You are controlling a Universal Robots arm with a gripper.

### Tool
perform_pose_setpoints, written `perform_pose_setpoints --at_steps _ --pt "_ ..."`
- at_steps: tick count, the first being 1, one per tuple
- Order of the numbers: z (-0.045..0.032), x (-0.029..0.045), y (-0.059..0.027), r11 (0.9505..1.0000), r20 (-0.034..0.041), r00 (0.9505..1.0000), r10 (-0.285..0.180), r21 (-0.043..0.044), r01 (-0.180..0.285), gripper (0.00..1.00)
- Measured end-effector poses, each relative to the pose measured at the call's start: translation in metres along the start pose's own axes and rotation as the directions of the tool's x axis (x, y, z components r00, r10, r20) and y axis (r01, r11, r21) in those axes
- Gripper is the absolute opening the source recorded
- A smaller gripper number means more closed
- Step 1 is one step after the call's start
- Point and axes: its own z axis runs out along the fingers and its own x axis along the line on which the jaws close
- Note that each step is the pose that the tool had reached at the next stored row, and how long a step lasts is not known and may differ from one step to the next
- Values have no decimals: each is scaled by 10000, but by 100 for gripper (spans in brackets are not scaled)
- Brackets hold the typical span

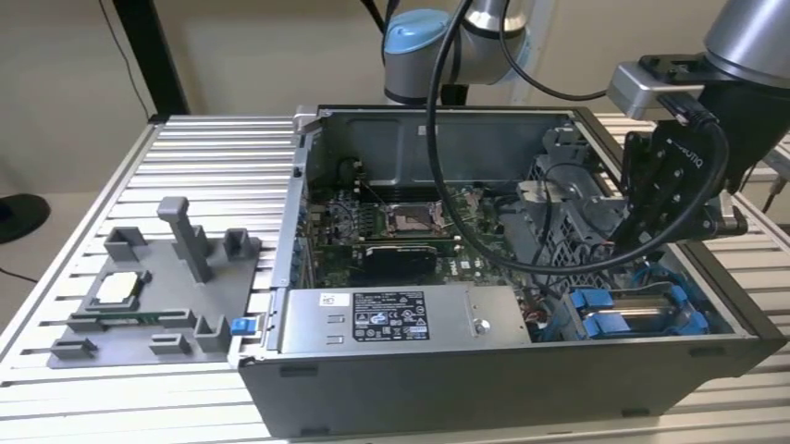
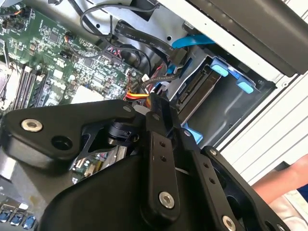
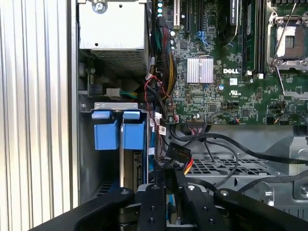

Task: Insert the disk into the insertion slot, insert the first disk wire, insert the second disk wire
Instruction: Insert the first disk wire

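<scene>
Gripper [image 3: 172, 177], nearest to us, hangs inside the computer case [image 1: 494, 388]; the insertion slot [image 2: 233, 110] holds the disk [image 2: 198, 89], and the closed fingers [image 3: 156, 199] pinch a black wire connector [image 3: 177, 160], which we should align squarely, then push gently.

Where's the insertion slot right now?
In the exterior view, the insertion slot sits in the near corner of the case on the exterior view's right, beside the grey power supply box and close by the tool.
</scene>
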Motion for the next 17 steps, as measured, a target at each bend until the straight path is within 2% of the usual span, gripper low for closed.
perform_pose_setpoints --at_steps 9,17 --pt "-4 46 -110 10000 0 10000 -1 -56 1 0" --pt "-3 200 -146 9999 -2 10000 0 -115 0 0"
